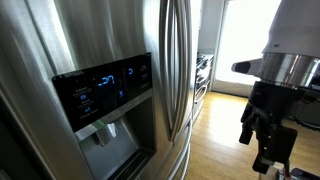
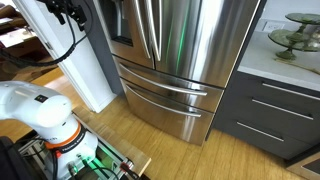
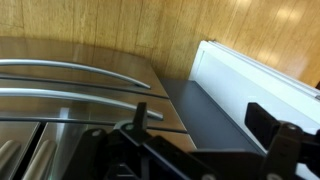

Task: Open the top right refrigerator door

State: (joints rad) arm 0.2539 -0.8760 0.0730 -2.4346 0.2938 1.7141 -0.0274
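The top right refrigerator door is a plain brushed steel panel and is closed. Its long curved bar handle stands beside the left door's handle; in an exterior view taken along the fridge front the handle shows and the panel is mostly hidden. My gripper hangs in the air well away from the fridge front, touching nothing. It also shows at the top left edge of an exterior view. In the wrist view its two fingers are apart with nothing between them.
The left door carries a black dispenser panel with a blue-lit display. Two steel drawer fronts with bar handles lie below the doors. A dark grey cabinet with a white counter stands beside the fridge. The floor is wood.
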